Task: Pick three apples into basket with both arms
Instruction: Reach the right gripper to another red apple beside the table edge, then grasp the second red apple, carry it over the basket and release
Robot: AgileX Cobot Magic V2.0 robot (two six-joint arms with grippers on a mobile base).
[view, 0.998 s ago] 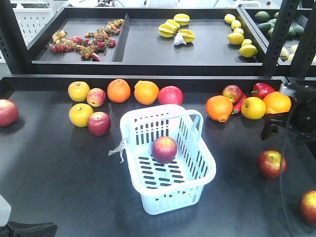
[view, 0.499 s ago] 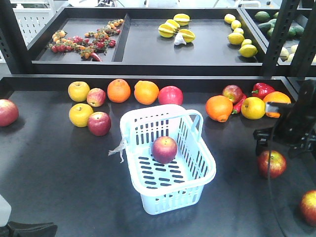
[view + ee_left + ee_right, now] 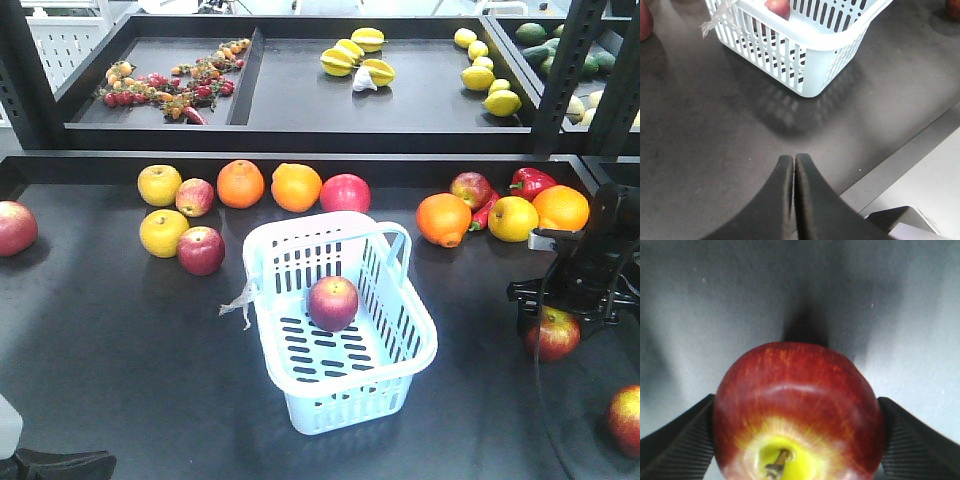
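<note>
One apple (image 3: 332,303) lies in the basket (image 3: 420,330).

apple (image 3: 553,335) — top hidden by right gripper (image 3: 561,296) | apple (image 3: 627,420) — edge-cut

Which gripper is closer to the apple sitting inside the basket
Right. The left gripper sits well outside the basket holding that apple; the right gripper straddles another apple nearer to it.
</note>
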